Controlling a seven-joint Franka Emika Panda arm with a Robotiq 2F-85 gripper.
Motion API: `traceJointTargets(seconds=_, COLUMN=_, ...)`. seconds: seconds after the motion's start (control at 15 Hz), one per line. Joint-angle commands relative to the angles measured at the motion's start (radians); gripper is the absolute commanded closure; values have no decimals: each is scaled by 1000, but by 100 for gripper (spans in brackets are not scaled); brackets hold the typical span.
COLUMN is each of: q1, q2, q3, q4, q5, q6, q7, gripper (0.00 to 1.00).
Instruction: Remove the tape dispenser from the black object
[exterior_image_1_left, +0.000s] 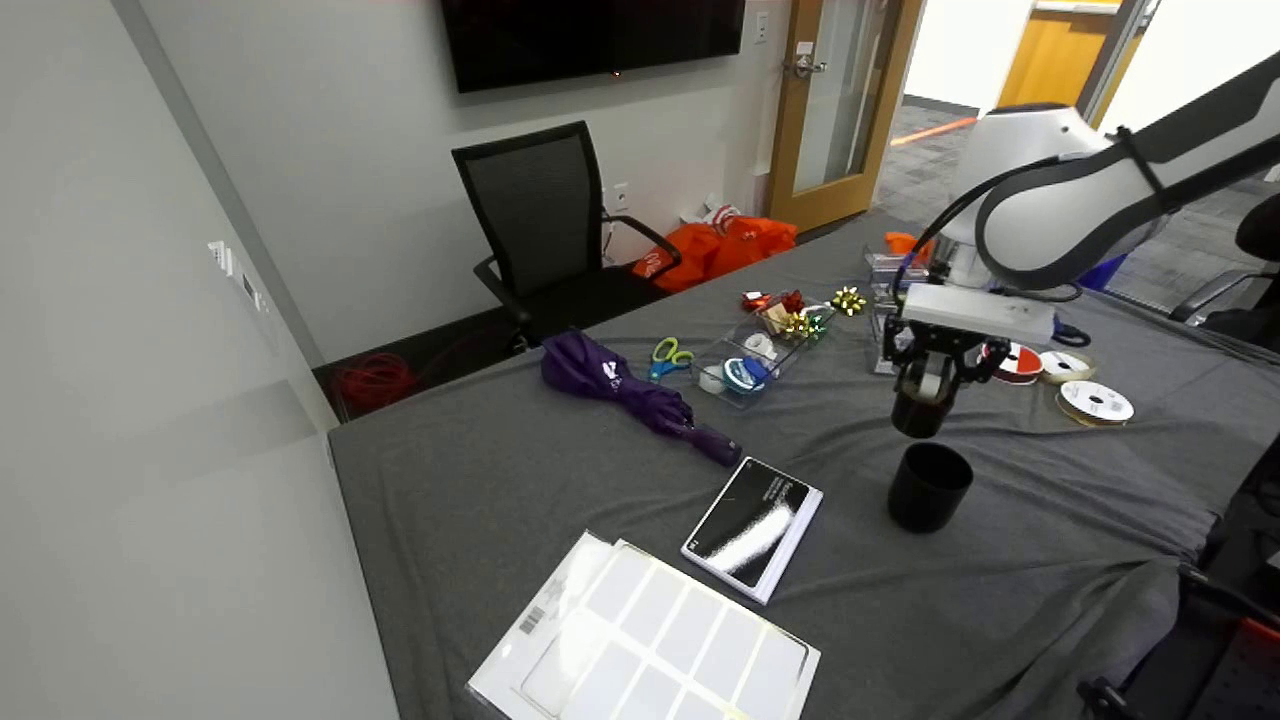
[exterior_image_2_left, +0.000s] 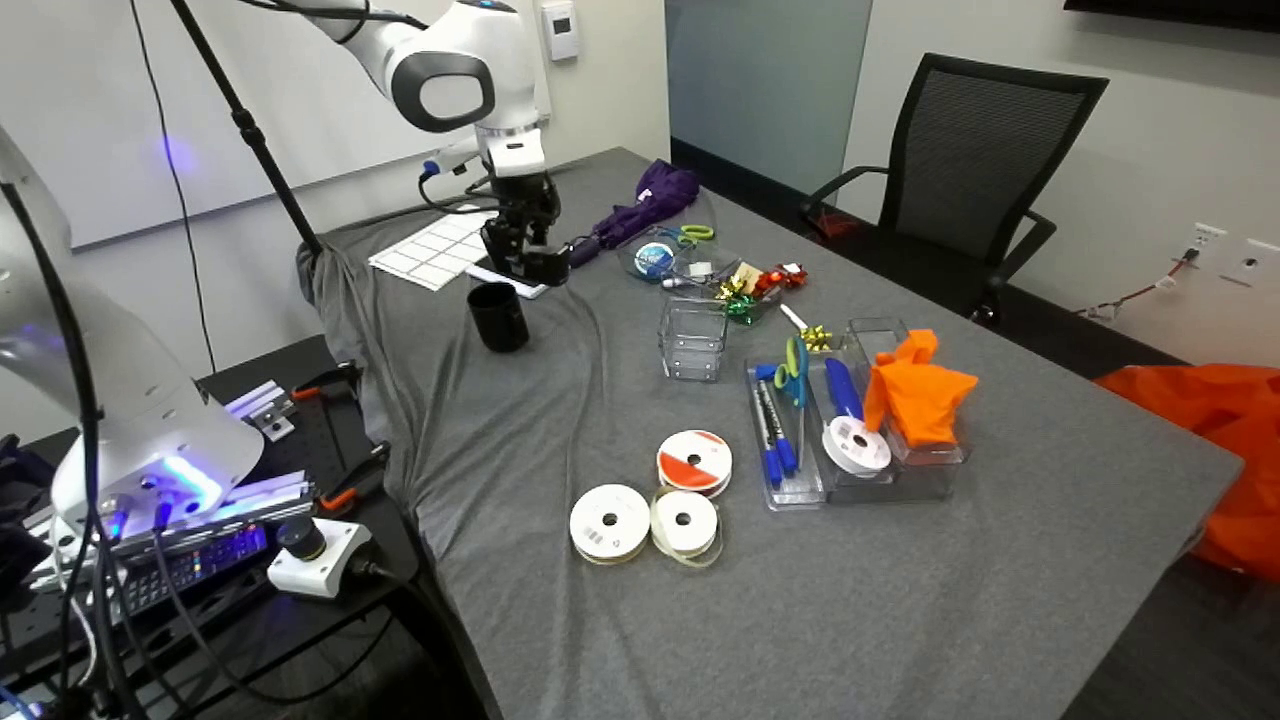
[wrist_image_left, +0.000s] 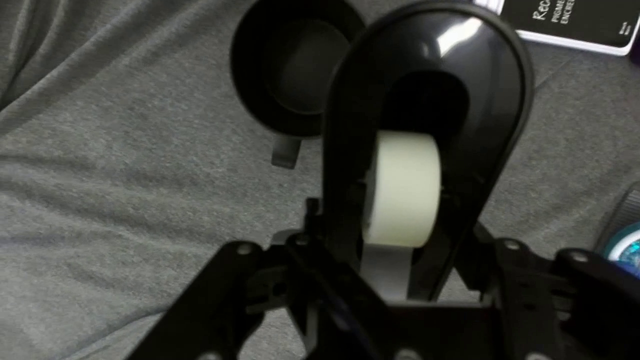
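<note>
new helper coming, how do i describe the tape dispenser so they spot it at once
Above the grey table, follow the white arm down to its jaws. They hold the tape dispenser: black, rounded at one end. Unlike the black cup nearby, it carries a whitish tape roll.

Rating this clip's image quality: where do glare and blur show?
In an exterior view, white glare streaks the glossy black rectangular slab with a pale rim; in an exterior view, blue light flares on the white robot base; in the wrist view, a highlight on the shiny black curved tape dispenser, with near parts of the black jointed gripper blurred.
</note>
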Motion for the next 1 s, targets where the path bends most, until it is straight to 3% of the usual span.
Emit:
traceJointTargets(seconds=0.0, q1=-58, q2=-123, q3=-19, q4=-111, q5=5, q6=-18, q7=-103, gripper=64)
traceJointTargets(seconds=0.4, q1=-136, q2=-140, q3=-95, q4=-184, q5=-253, q6=-48, q7=-157, gripper=64)
traceJointTargets(seconds=0.93, q1=-224, q2=-107, q3=-178, q4=-188, q5=-564, q6=-65, q7=-492, gripper=64)
